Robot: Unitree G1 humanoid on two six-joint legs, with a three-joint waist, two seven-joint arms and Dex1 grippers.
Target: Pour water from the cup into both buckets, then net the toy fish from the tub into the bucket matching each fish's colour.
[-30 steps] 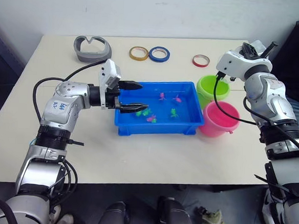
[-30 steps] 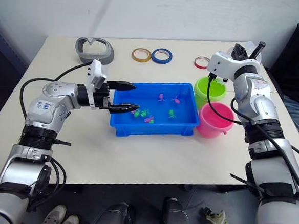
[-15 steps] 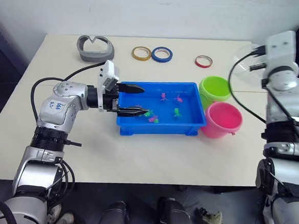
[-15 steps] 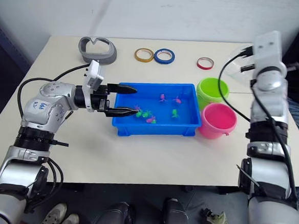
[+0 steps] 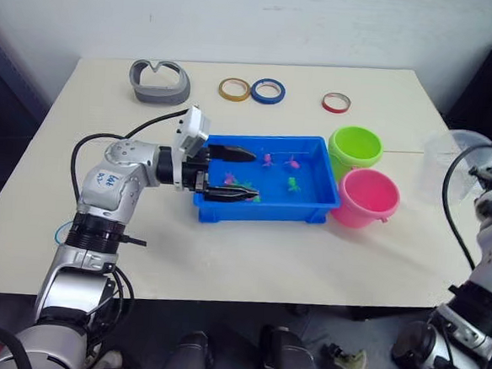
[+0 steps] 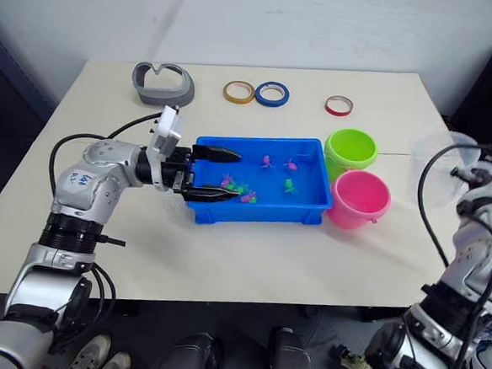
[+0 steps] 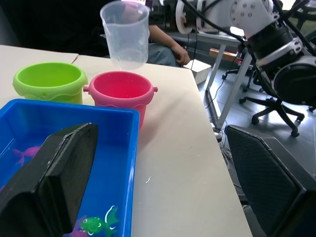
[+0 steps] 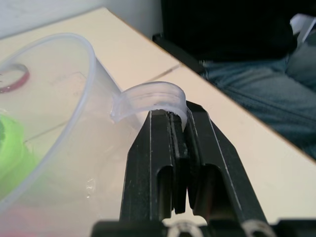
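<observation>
Clear cup (image 8: pixel 59 143) was clamped by its handle in right gripper (image 8: pixel 178 123) at table's right edge; left gripper (image 5: pixel 234 173) gaped over tub (image 5: pixel 307 211).

Head stereo pair looks down over the table (image 5: pixel 251 235); wrist cameras look close along each gripper
</observation>
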